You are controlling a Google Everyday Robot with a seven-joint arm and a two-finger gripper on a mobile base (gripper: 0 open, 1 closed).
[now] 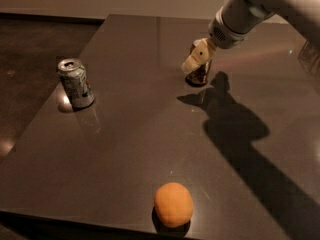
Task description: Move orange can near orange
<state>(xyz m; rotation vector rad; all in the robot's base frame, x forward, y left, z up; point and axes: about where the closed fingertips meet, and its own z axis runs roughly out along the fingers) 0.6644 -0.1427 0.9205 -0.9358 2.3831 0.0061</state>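
The orange can (202,74) stands upright at the far middle of the dark table (135,134); only its lower body shows. My gripper (197,58) has come in from the upper right and sits over the can's top and upper side, hiding them. The orange (173,204) lies near the table's front edge, well in front of the can and slightly to its left.
A silver-white can with green markings (76,83) stands upright near the table's left edge. The arm casts a wide shadow (235,129) over the right part of the table. A dark floor (30,59) lies beyond the left edge.
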